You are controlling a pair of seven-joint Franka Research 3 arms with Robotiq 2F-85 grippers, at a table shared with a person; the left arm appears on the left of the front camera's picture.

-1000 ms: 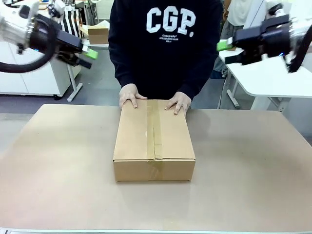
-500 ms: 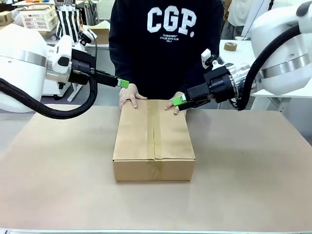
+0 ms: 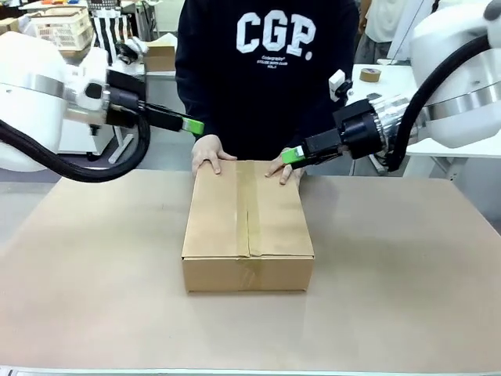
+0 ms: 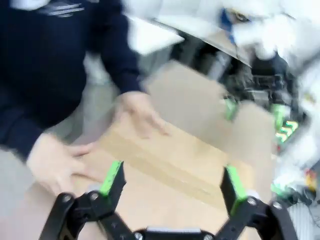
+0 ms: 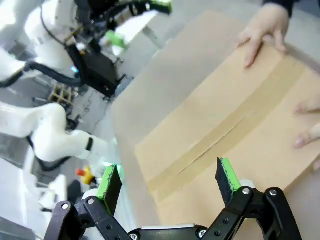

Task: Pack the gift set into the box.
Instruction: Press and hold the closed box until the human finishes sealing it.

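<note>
The box (image 3: 247,215) sat mid-frame on the table (image 3: 407,266), flaps shut, tape along the seam, and the person's hands (image 3: 210,153) rested on its far edge. We couldn't tell what was inside. Left gripper (image 3: 192,126) at upper left and right gripper (image 3: 293,156) right of centre, beside a hand, both gaped wide and empty. We judged this the approach; next move calls for bringing the open grippers to the box's sides without catching the person's knuckles.

The right gripper (image 5: 168,175) hangs spread over the closed box (image 5: 225,115), a person's hand (image 5: 265,27) seemingly on it.
</note>
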